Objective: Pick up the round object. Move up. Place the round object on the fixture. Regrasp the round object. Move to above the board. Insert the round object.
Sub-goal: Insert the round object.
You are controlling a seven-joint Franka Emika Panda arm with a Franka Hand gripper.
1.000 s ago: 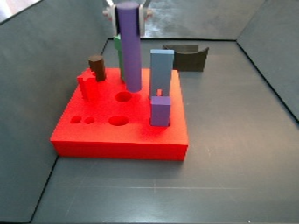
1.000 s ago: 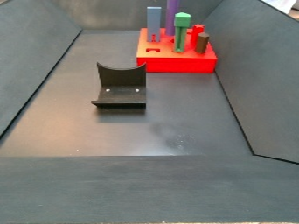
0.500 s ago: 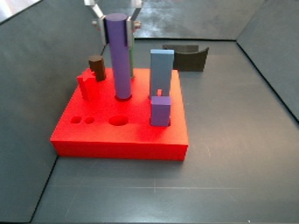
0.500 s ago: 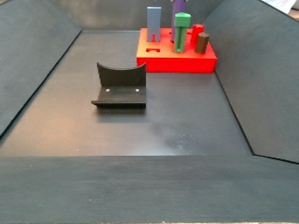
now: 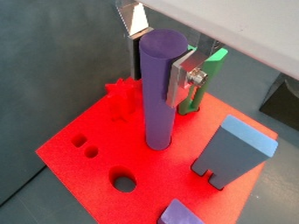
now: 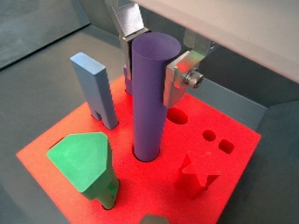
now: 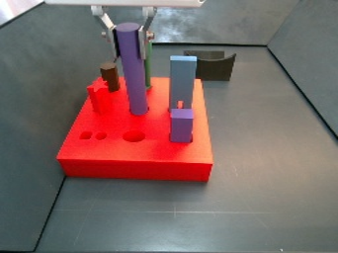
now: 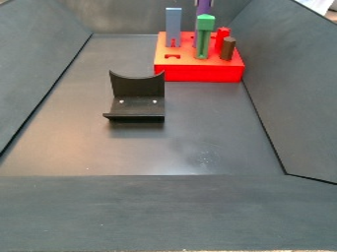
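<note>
Matt, seemingly plastic round object (image 5: 160, 87) and board (image 5: 100, 144); gripper (image 5: 166, 54) fingers (image 5: 184, 77) brushed silver metal.

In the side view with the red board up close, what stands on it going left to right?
Red star peg → dark brown peg → purple cylinder, with the pincer at its top → small purple block and blue bar, both on the red board.
</note>
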